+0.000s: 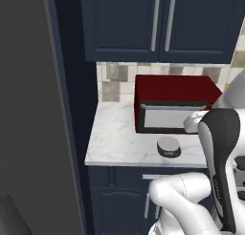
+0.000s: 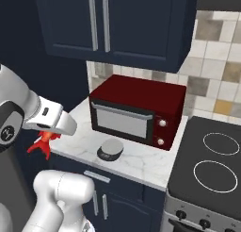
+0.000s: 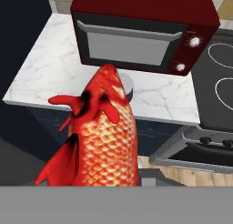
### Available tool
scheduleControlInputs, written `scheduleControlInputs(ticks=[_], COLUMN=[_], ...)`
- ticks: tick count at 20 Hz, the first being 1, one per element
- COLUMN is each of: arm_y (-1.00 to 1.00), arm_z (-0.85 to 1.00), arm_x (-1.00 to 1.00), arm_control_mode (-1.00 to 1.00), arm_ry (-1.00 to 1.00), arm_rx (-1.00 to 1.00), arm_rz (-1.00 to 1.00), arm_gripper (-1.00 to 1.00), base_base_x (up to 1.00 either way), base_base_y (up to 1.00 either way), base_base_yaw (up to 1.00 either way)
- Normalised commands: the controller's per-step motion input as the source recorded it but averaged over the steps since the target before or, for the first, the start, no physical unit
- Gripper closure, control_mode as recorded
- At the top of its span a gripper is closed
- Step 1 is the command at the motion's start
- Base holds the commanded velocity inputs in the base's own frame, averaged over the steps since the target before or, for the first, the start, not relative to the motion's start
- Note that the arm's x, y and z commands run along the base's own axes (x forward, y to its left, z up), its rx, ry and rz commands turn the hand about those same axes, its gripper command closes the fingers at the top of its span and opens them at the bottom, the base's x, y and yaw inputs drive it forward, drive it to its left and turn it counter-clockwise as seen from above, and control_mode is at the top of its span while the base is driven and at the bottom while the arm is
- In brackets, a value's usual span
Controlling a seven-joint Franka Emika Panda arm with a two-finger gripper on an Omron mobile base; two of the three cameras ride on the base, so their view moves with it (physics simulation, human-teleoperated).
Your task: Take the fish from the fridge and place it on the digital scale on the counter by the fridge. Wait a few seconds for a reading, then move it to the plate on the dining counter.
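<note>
My gripper (image 2: 46,133) is shut on the orange-red fish (image 2: 43,142), which hangs below the hand, in front of the middle of the counter's edge. In the hand view the fish (image 3: 102,136) looms large and scaly and covers the fingertips. The small round dark grey digital scale (image 1: 169,146) sits bare on the white marble counter (image 1: 119,138), just in front of the microwave. The scale (image 2: 110,149) lies to the right of the fish and further back. Behind the fish's head, part of the scale (image 3: 129,85) peeks out. The dark grey fridge (image 1: 28,110) stands at the left.
A red microwave (image 2: 136,111) takes up the back of the counter (image 2: 141,162). A black stove (image 2: 212,165) adjoins it on the right. Navy wall cabinets (image 2: 108,23) hang above, and navy drawers (image 1: 115,191) sit below.
</note>
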Motion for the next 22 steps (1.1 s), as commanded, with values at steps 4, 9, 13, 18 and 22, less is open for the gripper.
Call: scheduleControlInputs(ticks=[4,9,13,18,22], arm_y=[0.0,0.0,0.0,0.0,0.0], arm_z=[0.0,0.0,0.0,-0.04,-0.44], arm_x=[0.0,0.0,0.0,0.04,0.85], arm_control_mode=[1.0,1.0,1.0,-1.0,-1.0], arm_ry=[0.0,0.0,0.0,0.05,0.67], arm_rx=[0.0,0.0,0.0,0.0,0.0], arm_rz=[0.0,0.0,0.0,0.0,0.09], arm_gripper=[1.0,1.0,1.0,1.0,1.0], base_base_x=[0.84,0.12,0.0,0.0,0.0], base_base_y=[-0.23,-0.26,0.0,0.0,0.0], base_base_yaw=[0.13,0.06,0.0,0.0,0.0])
